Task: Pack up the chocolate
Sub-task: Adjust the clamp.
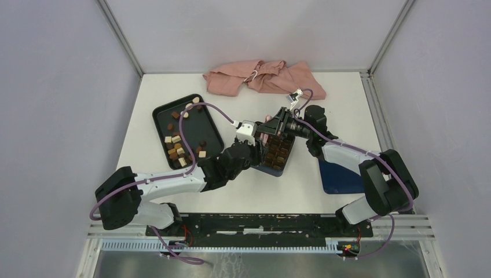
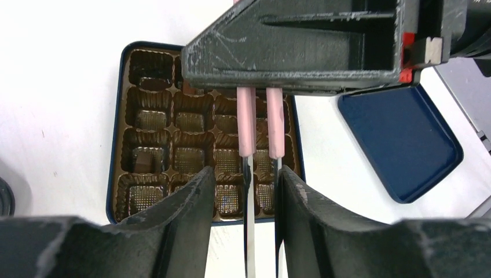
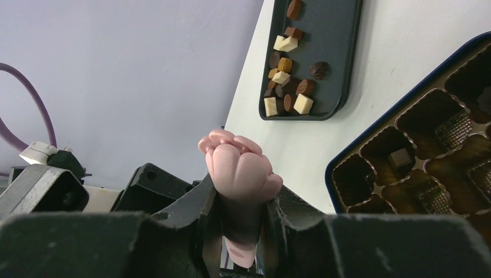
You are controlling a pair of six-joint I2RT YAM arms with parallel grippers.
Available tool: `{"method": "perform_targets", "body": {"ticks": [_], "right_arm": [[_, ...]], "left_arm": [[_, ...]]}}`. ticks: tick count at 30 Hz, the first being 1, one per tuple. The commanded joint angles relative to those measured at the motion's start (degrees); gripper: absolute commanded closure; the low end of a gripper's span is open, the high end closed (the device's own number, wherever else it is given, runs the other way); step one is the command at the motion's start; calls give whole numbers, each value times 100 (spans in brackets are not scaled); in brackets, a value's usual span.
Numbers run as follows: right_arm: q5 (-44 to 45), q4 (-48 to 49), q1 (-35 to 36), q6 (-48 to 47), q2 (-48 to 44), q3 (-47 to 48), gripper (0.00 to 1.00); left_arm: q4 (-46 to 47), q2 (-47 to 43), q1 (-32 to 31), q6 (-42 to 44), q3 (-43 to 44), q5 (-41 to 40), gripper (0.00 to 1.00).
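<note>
The left gripper (image 2: 246,176) stands narrow, its fingers on either side of the tongs' (image 2: 246,121) metal tips; contact cannot be told. The right gripper (image 3: 243,194) is clamped on the tongs' pink paw-shaped end. A few brown chocolates sit in cells of the box (image 2: 188,156). The other pieces lie on the black tray (image 3: 336,35), many bunched together.

Your top camera sits above and behind the arms (image 1: 173,182), looking down over the whole table (image 1: 173,87). Your left wrist camera looks steeply down past the left gripper (image 2: 246,172), close over the box (image 2: 151,120). Your right wrist camera looks past the right gripper (image 3: 243,194), low across the table, toward the tray (image 3: 330,35). All three share the box; top and right wrist also share the tray.
</note>
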Motion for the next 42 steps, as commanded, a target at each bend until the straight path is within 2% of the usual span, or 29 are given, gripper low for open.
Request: {"method": "perform_targets", "body": {"ticks": [1,11,24,37,42], "right_arm": [[90,118,-27,23,-4,103,92],[86,131,-23,20,-12,96,91],[59,199,-28,63,-11,87,90],[42,227,-23,79,-6,74,89],[33,296,-28,124,-3,61,89]], "left_arm": [[240,-124,-37,-90,-102,37,51],[122,97,-37,-104,214,33,55],[353,7,60,-345,115,73,52],[650,78,225,-537,-18,517,67],[643,85,246,-575,-72,569,65]]}}
